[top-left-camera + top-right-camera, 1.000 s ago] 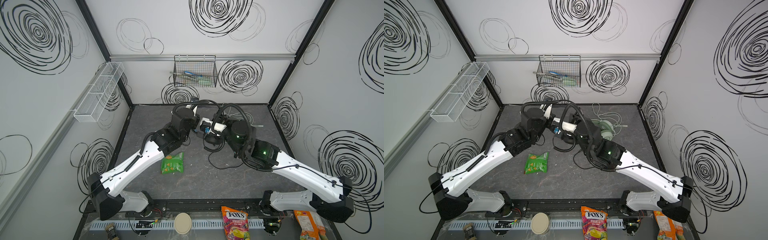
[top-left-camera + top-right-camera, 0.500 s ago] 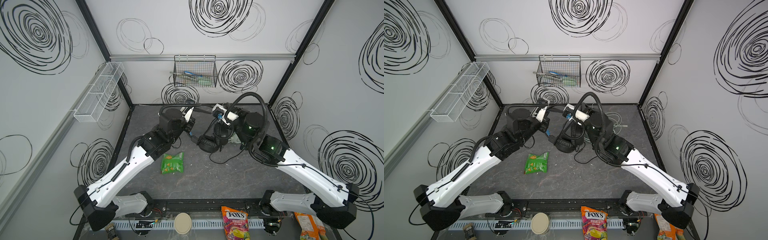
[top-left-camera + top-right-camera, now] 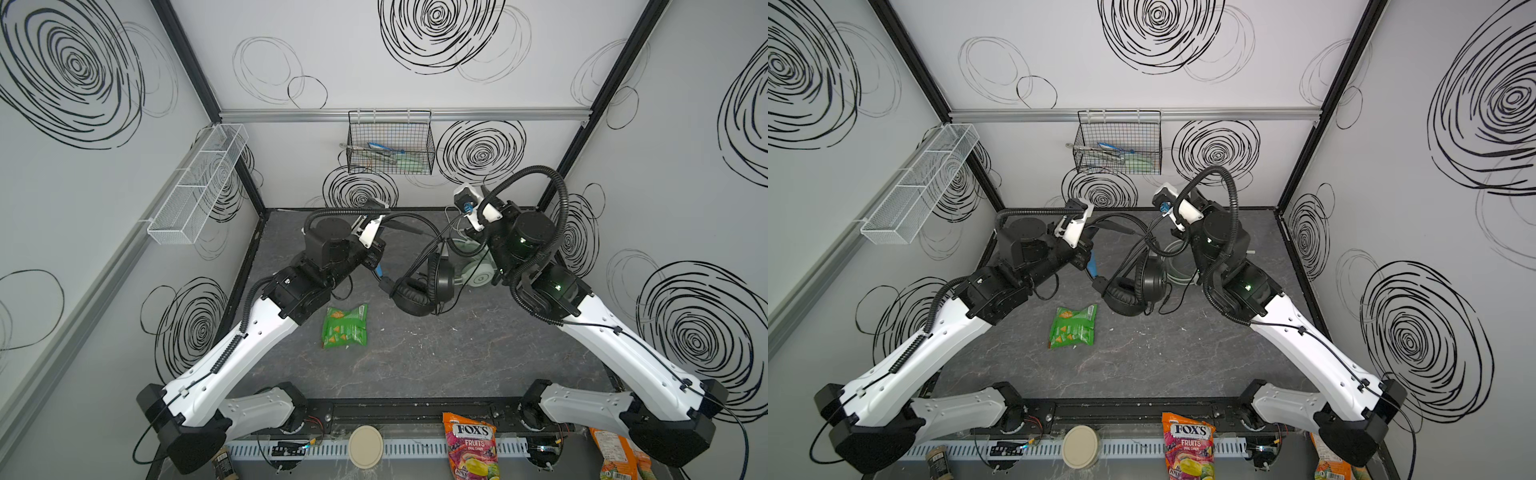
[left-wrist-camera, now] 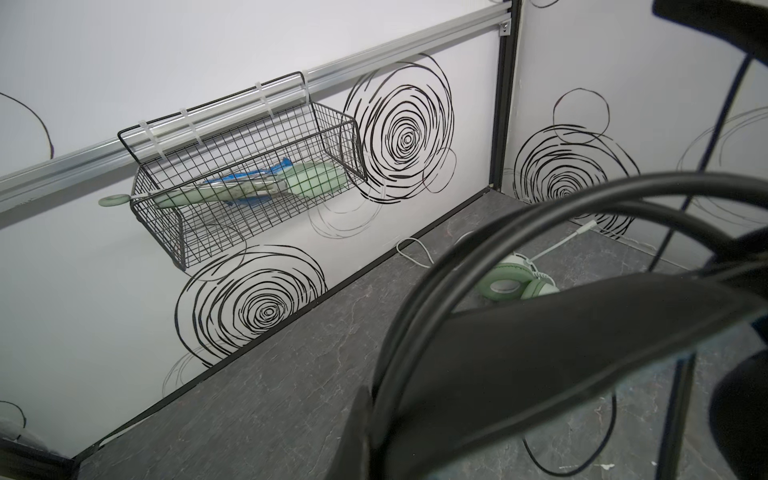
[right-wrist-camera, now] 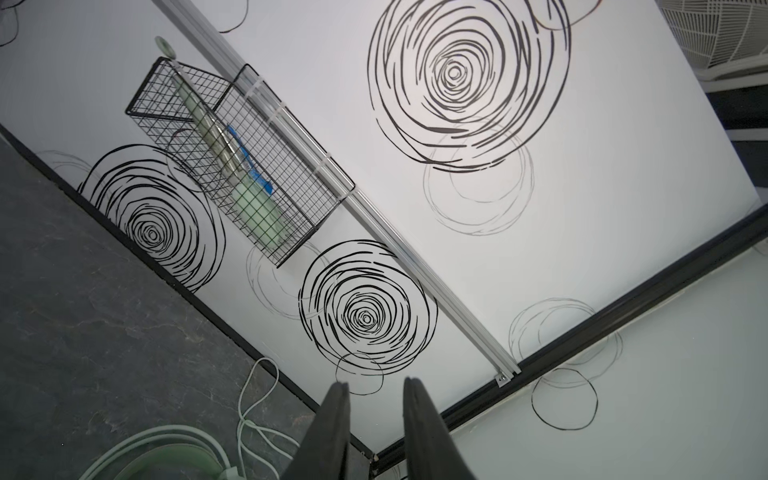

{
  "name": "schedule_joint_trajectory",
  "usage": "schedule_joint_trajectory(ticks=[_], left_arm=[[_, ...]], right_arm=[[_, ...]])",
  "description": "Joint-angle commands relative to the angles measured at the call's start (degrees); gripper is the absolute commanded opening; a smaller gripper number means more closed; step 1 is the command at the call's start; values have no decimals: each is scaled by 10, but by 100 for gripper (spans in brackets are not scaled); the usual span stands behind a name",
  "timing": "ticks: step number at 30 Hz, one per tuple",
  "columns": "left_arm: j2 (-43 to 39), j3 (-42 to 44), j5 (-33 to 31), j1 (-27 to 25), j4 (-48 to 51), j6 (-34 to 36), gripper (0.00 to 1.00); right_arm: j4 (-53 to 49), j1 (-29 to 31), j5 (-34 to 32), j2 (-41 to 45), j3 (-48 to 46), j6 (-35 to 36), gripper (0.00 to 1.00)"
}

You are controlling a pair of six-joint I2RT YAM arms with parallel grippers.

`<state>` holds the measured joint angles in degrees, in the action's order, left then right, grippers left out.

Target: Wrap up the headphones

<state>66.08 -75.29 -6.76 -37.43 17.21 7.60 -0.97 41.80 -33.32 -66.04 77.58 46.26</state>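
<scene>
The black headphones (image 3: 419, 291) (image 3: 1133, 291) are toward the back of the grey tabletop (image 3: 415, 365), in the gap between the two arms, with their earcups folded close together. A blue-lined stretch of the headband runs up under the left wrist. I cannot tell whether the earcups rest on the surface or hang just above it. The left end effector (image 3: 409, 228) (image 3: 1115, 227) points across the middle above them with its fingers pressed together. In the left wrist view the headband's black tubes arch over its dark padded strap, but I cannot tell whether the fingers pinch it. More black strands rise from the earcups toward the space between the two wrists. The right end effector (image 5: 376, 384) is raised and aimed at the back wall, its fingers spread a little with nothing between them. The mint green headphones (image 3: 478, 270) (image 4: 515, 282) lie on the tabletop near the back right corner, partly under the right arm. Their pale cable (image 5: 257, 399) trails loose beside them. A green snack bag (image 3: 345, 326) (image 3: 1073, 326) lies flat nearer the front, apart from both headsets. A black wire basket (image 3: 390, 143) hangs on the back wall.
</scene>
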Motion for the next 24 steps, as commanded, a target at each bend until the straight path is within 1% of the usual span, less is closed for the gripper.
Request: schedule_joint_trajectory(ticks=[1, 7, 12, 17, 20, 24], left_arm=[[-23, -21, 34, 2, -41, -39, 0], [-44, -26, 86, 0, -39, -70, 0], [-59, -28, 142, 0, -51, -109, 0], [-73, -30, 181, 6, -92, -177, 0], [-75, -36, 190, 6, -120, -216, 0], [-74, -49, 183, 6, -148, -248, 0]], right_arm=[[10, -31, 36, 9, 23, -81, 26], [17, -83, 94, 3, -9, -168, 26], [22, -93, 115, -8, -32, -220, 25], [23, -99, 134, -10, -54, -284, 24], [26, -98, 161, -3, -73, -314, 23], [47, -97, 194, 14, -111, -356, 22]])
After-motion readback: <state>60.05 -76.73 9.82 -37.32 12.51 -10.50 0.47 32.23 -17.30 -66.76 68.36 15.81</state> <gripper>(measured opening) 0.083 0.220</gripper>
